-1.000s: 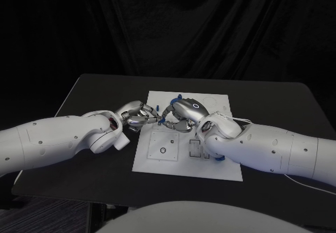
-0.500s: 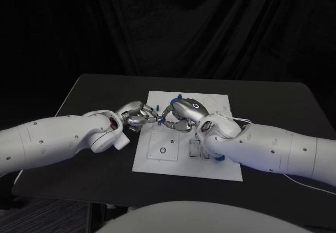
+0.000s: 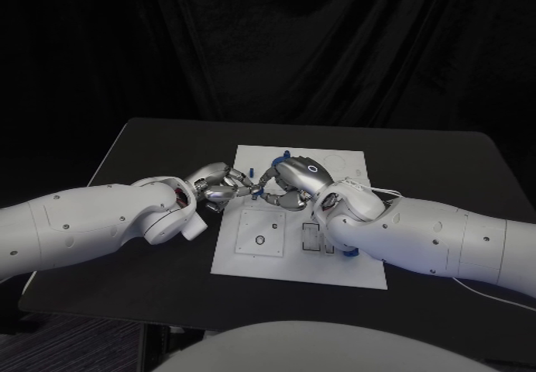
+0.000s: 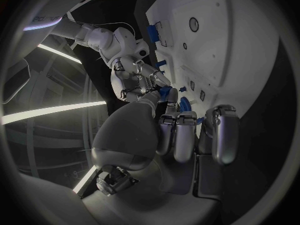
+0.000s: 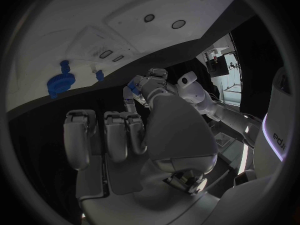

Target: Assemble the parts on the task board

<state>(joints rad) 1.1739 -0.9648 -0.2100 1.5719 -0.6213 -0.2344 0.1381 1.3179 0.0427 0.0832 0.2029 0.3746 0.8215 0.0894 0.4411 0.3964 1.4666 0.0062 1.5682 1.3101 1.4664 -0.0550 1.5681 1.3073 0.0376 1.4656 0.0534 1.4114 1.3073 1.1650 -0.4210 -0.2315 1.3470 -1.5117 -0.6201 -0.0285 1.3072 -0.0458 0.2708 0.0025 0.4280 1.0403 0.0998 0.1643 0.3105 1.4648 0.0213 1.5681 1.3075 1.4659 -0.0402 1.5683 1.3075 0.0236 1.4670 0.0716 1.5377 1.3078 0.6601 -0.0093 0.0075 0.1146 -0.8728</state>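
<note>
The white task board lies mid-table. My left hand and right hand meet over its left edge. A small blue part sits between their fingertips, and both hands pinch it. The left wrist view shows that part at the tip of my left thumb, with the right hand gripping it from the far side. In the right wrist view the left hand holds the same part. More blue parts stand on the board.
The board has round holes and rectangular slots in its raised plates. A blue piece stands at the board's far edge and another beside my right forearm. Black tabletop surrounds the board.
</note>
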